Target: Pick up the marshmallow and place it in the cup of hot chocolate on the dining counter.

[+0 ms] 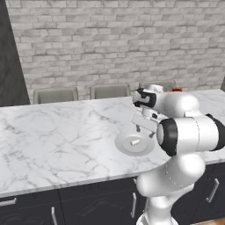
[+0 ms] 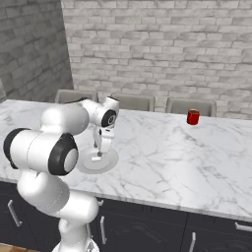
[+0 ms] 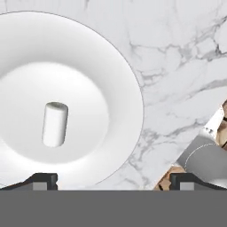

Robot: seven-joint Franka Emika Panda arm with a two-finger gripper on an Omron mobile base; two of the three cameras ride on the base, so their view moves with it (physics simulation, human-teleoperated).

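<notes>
1. Here, your hand [image 1: 144,131] hangs above the plate [image 1: 125,147] on the bench [image 1: 57,136], pointing down at it.
2. In the hand view you see its two dark fingertips [image 3: 42,181] set wide apart at the bottom edge, so the hand is spread and holds nothing.
3. The marshmallow [image 3: 55,123] lies on its side in the middle of the plate [image 3: 111,80], a short white cylinder; in the hand view it sits nearer the left fingertip than the right one.
4. From the left base view you can make out the marshmallow [image 1: 135,142] as a small white piece in the plate's dished centre, just below the hand.
5. From the right base view the hand [image 2: 99,153] stands over the plate [image 2: 110,162], near the front edge of the bench [image 2: 172,157].
6. The red cup [image 2: 193,117] stands upright near the far edge of the bench, well apart from the plate, in front of a grey chair [image 2: 177,105].
</notes>
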